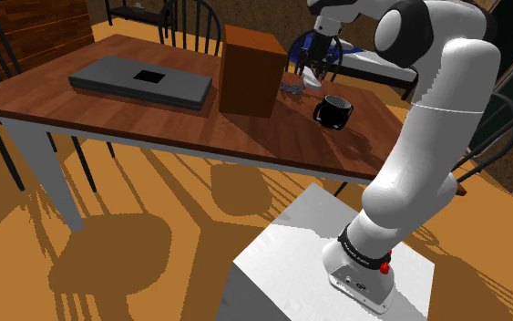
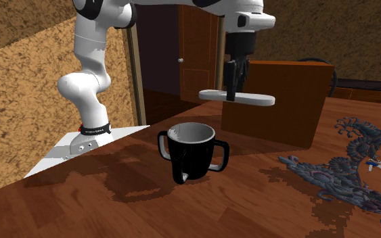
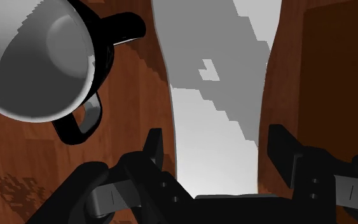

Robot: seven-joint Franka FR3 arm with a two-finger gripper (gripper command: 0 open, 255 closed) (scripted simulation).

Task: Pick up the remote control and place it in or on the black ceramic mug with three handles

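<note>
My black gripper (image 2: 231, 86) hangs in the air over the wooden table (image 2: 114, 203), shut on a flat pale grey remote control (image 2: 246, 99) that lies level. A black mug (image 2: 194, 152) with a pale inside and several loop handles stands upright on the table, below the remote and a little toward the second exterior view's left. In the wrist view the remote (image 3: 212, 83) runs out between the fingers (image 3: 154, 147), and the mug (image 3: 41, 63) sits off to one side of it. From the shoulder camera the gripper (image 1: 316, 69) is above and just behind the mug (image 1: 333, 111).
A brown box (image 2: 277, 101) stands close behind the gripper. An ornate grey-blue flat object (image 2: 344, 172) lies on the table beside the mug. A dark flat slab (image 1: 140, 80) lies at the table's far end. Chairs (image 1: 195, 23) ring the table; the white stand (image 1: 336, 264) is near.
</note>
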